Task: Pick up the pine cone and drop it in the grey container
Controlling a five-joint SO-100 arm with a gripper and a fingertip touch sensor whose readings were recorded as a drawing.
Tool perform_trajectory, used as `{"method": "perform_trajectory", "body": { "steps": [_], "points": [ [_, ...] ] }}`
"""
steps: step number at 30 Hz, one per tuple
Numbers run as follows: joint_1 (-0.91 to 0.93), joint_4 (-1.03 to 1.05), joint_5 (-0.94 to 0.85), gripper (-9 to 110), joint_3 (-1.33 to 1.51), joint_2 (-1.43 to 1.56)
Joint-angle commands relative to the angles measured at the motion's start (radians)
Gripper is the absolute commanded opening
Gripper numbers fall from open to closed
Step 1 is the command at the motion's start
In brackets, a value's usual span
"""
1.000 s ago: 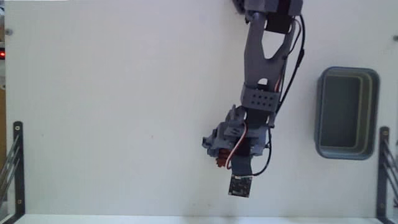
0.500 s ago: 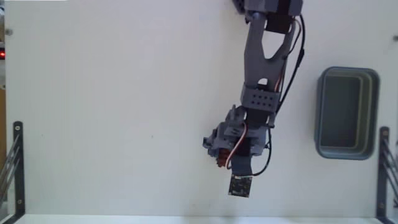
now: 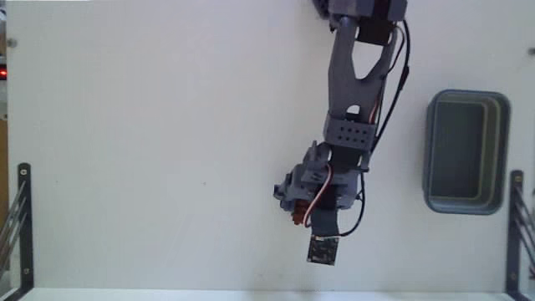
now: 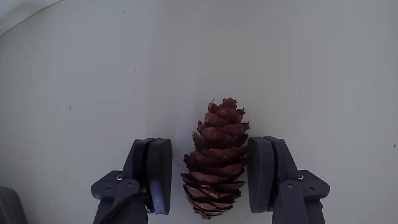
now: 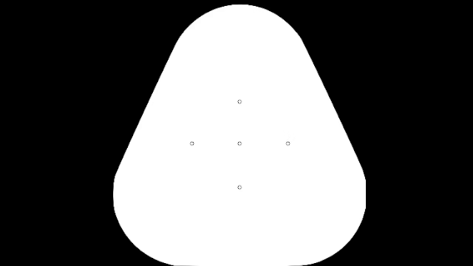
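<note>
In the wrist view the reddish-brown, scaly pine cone (image 4: pixel 216 158) lies on the white table between the two fingers of my gripper (image 4: pixel 210 167), its tip pointing away. The right finger (image 4: pixel 262 174) touches the cone's side. A narrow gap separates the left finger (image 4: pixel 157 175) from it, so the gripper is open around the cone. In the fixed view the arm (image 3: pixel 351 109) reaches down the table and partly hides both cone and fingers beneath its wrist. The blue-grey container (image 3: pixel 430 155) stands apart at the right, with nothing showing inside.
Black metal brackets stand at the table's lower left edge (image 3: pixel 21 221) and lower right edge (image 3: pixel 517 226) in the fixed view. The white table (image 3: pixel 150 142) stretches wide to the left of the arm.
</note>
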Motion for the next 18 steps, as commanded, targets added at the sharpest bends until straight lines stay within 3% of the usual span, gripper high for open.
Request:
{"method": "perform_trajectory", "body": {
  "steps": [1,18],
  "points": [
    [0.017,-0.005,0.002,70,-0.001,0.033],
    [0.017,-0.005,0.002,66,-0.001,0.033]
  ]
}}
